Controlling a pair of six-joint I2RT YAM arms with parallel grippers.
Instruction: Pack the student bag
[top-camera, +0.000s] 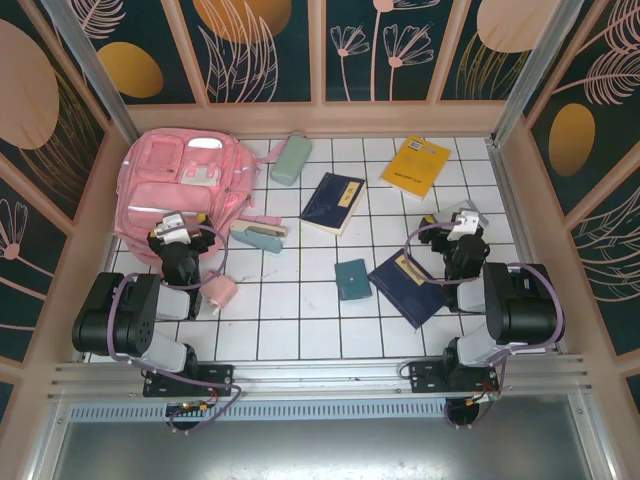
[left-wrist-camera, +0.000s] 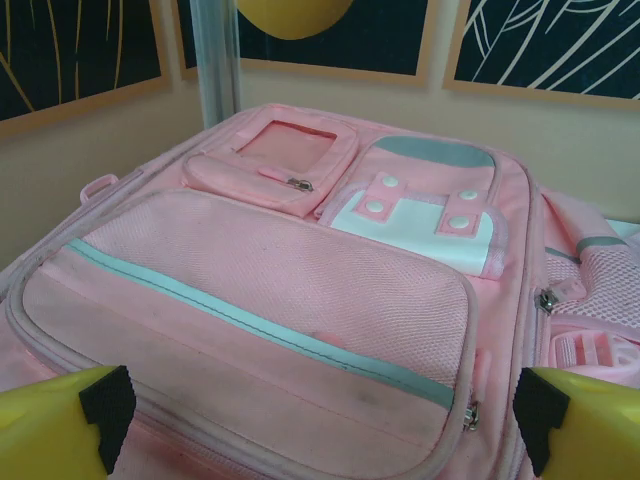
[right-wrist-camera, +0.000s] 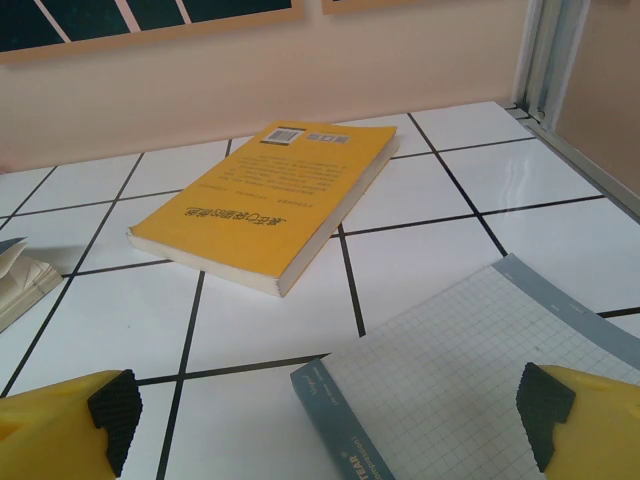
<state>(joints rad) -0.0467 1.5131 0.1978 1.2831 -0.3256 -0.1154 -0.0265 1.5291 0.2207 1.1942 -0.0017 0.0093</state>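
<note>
Your left arm folds low, and the left gripper (top-camera: 172, 226) gapes wide and empty over the near edge of the student bag (top-camera: 185, 180), which lies flat at the far left. The right gripper (top-camera: 462, 222), equally wide and empty, faces the yellow book (right-wrist-camera: 270, 200).

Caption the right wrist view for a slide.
Open right gripper hovers over a grid notepad, yellow book lying beyond.
</note>
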